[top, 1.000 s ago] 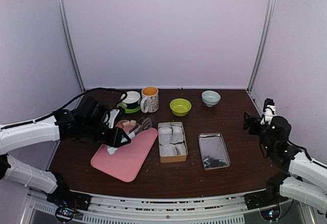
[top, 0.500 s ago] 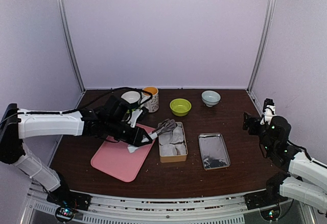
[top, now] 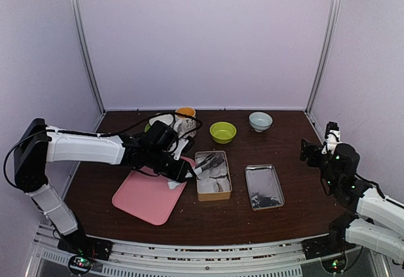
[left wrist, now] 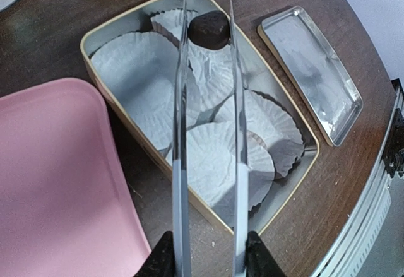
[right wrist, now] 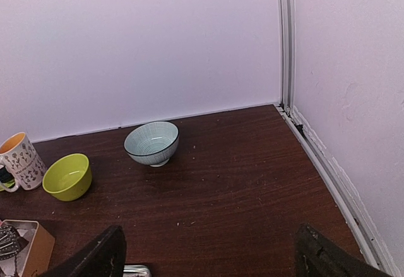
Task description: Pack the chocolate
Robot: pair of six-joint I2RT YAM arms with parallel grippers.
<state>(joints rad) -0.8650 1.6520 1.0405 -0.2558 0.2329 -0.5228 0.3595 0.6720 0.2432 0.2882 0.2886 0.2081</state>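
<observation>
Over tin point(left wrist: 126, 17) | left hand point(left wrist: 210, 258) clamps tongs point(left wrist: 181, 132) pinching chocolate point(left wrist: 209, 29) | right hand point(right wrist: 208, 258) wide, empty

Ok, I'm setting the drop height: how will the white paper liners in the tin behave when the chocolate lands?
Probably floppy: the pleated liners lie crumpled and overlapping in the tin. Likely light, so the chocolate in the tongs may shift or flatten one.

On the counter point(top: 291, 143) the tin point(top: 213, 196) lies centrally, the board point(top: 148, 195) just beside its left and the lid point(top: 264, 187) apart on its right. Behind them stand a mug point(top: 185, 120), a bowl point(top: 223, 132) and a second bowl point(top: 261, 121), left to right. The chocolate point(left wrist: 209, 28) sits between the tongs point(left wrist: 181, 163) over the tin's far end, seemingly above a paper cup point(left wrist: 132, 69).
</observation>
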